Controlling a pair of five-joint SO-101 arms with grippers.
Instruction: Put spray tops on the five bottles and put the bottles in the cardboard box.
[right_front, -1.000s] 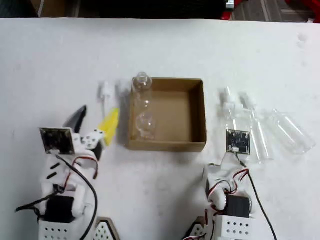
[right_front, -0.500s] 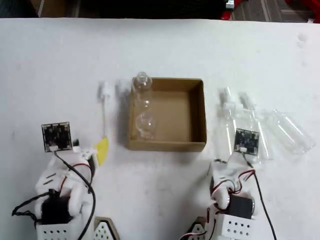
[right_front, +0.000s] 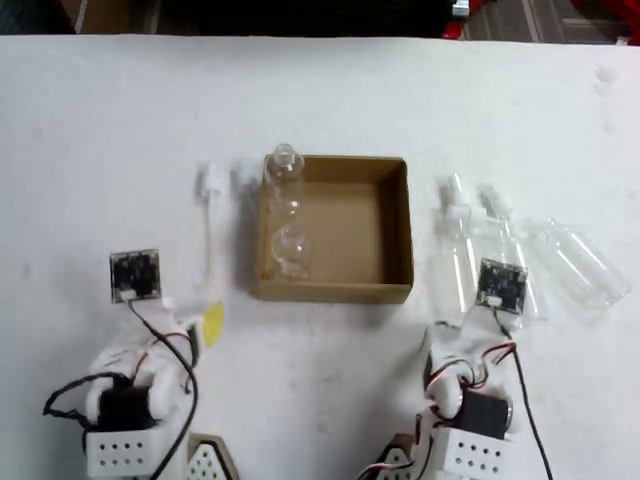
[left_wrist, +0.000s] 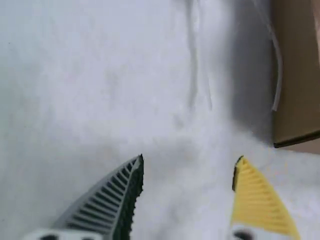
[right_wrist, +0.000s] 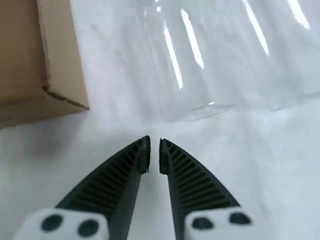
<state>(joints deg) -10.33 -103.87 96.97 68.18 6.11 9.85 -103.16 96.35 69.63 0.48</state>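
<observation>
**Both arms draw back from the box**

The left gripper (left_wrist: 187, 167) has pulled away from the left wall of the open brown cardboard box (right_front: 335, 228), where its yellow finger lay a second ago. It now sits toward the near edge of the white counter (right_front: 100, 110), off the box's near-left corner. Its dark and yellow fingers stand wide apart with nothing between them.

The right gripper (right_wrist: 154, 147) has also withdrawn a little, off the box's near-right corner. Its black fingers are closed almost tip to tip, empty.

Nothing else has shifted. Two clear plastic bottles (right_front: 287, 248) sit inside the box along its left wall. A white spray top with a long tube (right_front: 210, 190) lies just left of the box. Three clear plastic bottles (right_front: 580, 262) lie on the counter right of the box, with two further spray tops (right_front: 455, 195) beside their necks.
</observation>
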